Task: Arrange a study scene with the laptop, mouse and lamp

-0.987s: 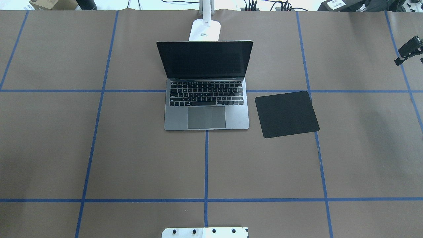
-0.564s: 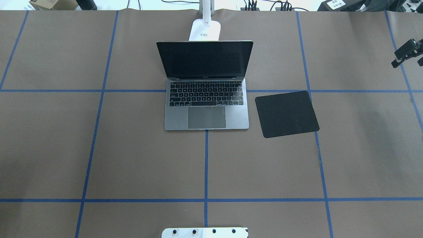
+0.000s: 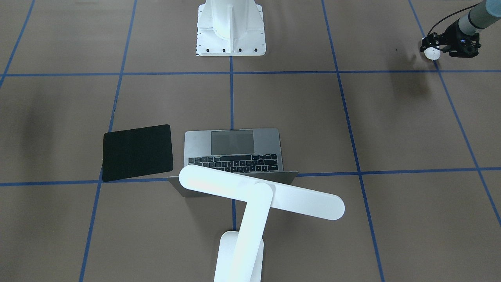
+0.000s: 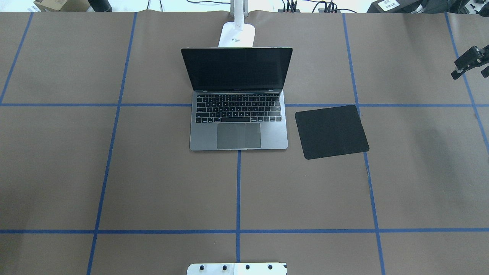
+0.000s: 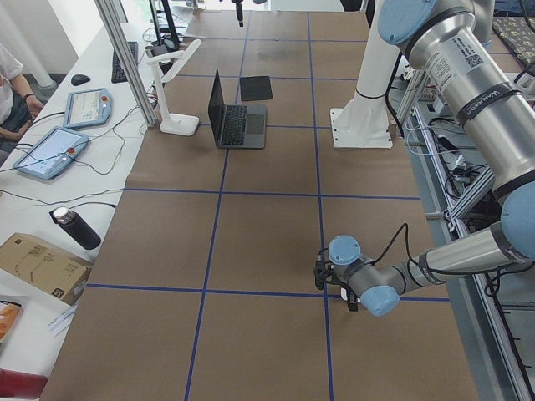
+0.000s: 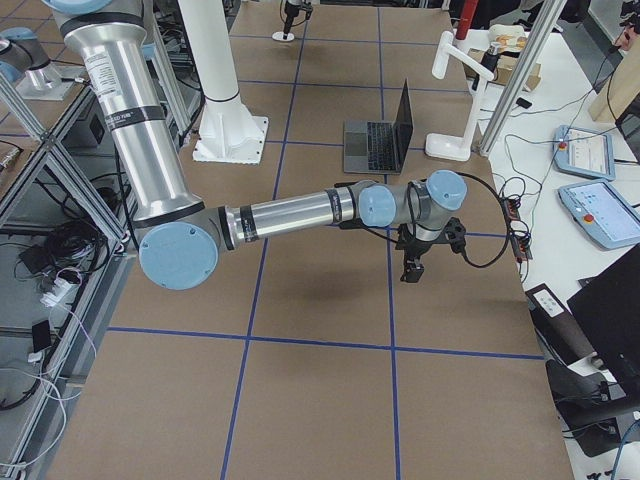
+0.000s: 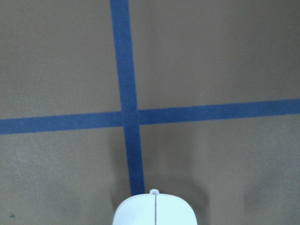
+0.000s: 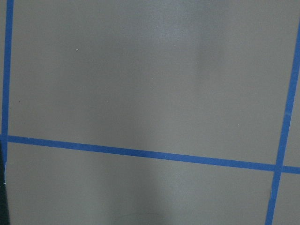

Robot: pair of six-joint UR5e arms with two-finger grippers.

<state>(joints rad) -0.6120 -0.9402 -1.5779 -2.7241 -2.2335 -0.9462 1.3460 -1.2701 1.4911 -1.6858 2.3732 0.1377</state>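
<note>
The grey laptop [image 4: 238, 131] stands open at mid-table, screen up; it also shows in the front view [image 3: 233, 150]. The white lamp has its base [image 4: 237, 35] behind the laptop and its long head [image 3: 260, 192] over the lid. The white mouse [image 3: 431, 53] is between the open fingers of my left gripper [image 3: 430, 53], far to the robot's left, on the table; its front shows in the left wrist view [image 7: 154, 212]. My right gripper [image 4: 469, 72] hangs at the table's far right edge, empty, and its fingers look apart.
A flat black square mat [image 4: 331, 131] lies right of the laptop. The white bolted robot pedestal [image 3: 231, 27] stands at the near edge. Blue tape lines grid the brown table. Tablets, cables and a bottle [image 5: 75, 227] sit on the operators' side bench.
My right gripper has drifted slightly left and toward the robot at the overhead view's right edge. Laptop, lamp and mat have not moved.
</note>
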